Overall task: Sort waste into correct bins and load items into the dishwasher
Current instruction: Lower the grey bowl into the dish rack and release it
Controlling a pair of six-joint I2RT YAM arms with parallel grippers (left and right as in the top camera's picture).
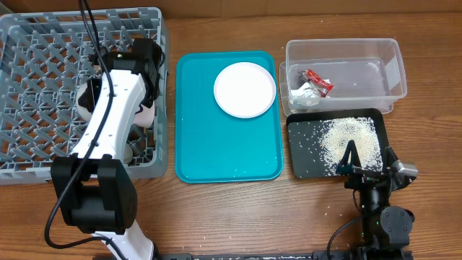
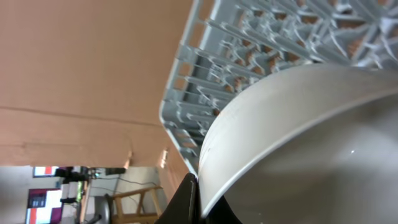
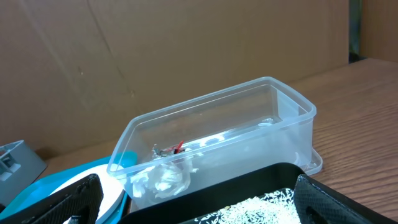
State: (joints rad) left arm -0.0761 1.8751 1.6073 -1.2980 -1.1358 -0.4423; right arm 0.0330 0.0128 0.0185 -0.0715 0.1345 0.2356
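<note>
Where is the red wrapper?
Overhead, the red wrapper lies inside the clear tub at the table's right, beside the crumpled white paper.

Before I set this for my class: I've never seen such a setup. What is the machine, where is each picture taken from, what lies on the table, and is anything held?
The machine is two robot arms at a table, each ending in a two-finger gripper. One picture looks down from above. The other two come from cameras on the wrists. On the table are a grey dish rack, a teal tray with a white plate, a clear tub holding a red wrapper and crumpled paper, and a black tray of rice. The left gripper pinches a pale bowl by its rim over the rack. The right gripper is open and empty.
</note>
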